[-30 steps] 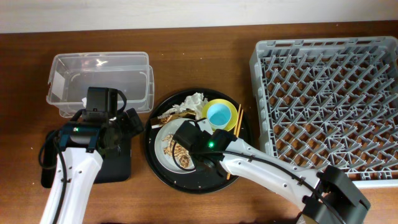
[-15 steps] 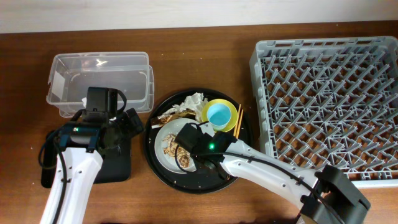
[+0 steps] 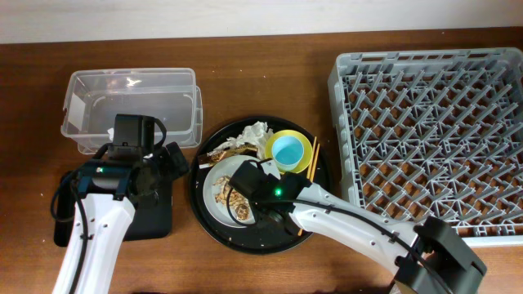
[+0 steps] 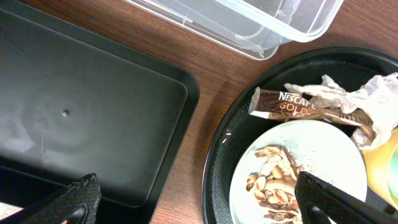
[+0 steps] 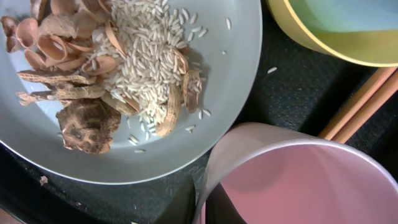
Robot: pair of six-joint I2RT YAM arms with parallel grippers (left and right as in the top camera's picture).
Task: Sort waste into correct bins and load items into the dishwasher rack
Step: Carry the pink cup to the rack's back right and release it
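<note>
On one round black tray [image 3: 197, 190] sat one grey plate [image 5: 236, 62] of food scraps [image 5: 93, 68], one yellow bowl [image 3: 304, 139] holding one blue cup [image 3: 288, 151], one pink cup [image 5: 292, 186], two chopsticks [image 3: 313, 159], one tissue [image 3: 255, 132] and one wrapper [image 4: 286, 107]. It lay between one clear tub [image 3: 131, 76], one flat tray [image 4: 93, 112] and one rack [image 3: 433, 122]. The left gripper [image 4: 196, 186] gaped with nothing in it. The right gripper [image 5: 200, 208] straddled the pink cup's wall, but I could not tell whether it pinched.

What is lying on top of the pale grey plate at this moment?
Beige-brown food scraps and rice-like crumbs lie on the plate. The pink cup covers its lower right edge in the right wrist view, so anything there is hidden.
</note>
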